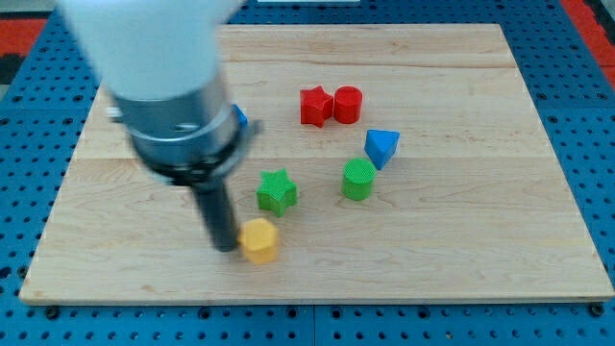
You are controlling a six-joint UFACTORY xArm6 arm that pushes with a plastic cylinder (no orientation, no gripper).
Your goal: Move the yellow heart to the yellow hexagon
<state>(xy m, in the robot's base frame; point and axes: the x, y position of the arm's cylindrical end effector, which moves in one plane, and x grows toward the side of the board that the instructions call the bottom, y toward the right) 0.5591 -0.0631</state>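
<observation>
A yellow block (pixel 258 240), which looks hexagonal, lies near the board's bottom edge, left of centre. My tip (pixel 226 247) stands just to its left, touching it or nearly so. No yellow heart shows in the camera view. The blurred arm body covers the board's upper left, so anything under it is hidden.
A green star (pixel 277 191) sits just above the yellow block. A green cylinder (pixel 358 179) and a blue wedge-like block (pixel 381 147) lie to the right. A red star (pixel 315 106) and a red cylinder (pixel 348 104) touch near the top. A blue block (pixel 241 119) peeks from behind the arm.
</observation>
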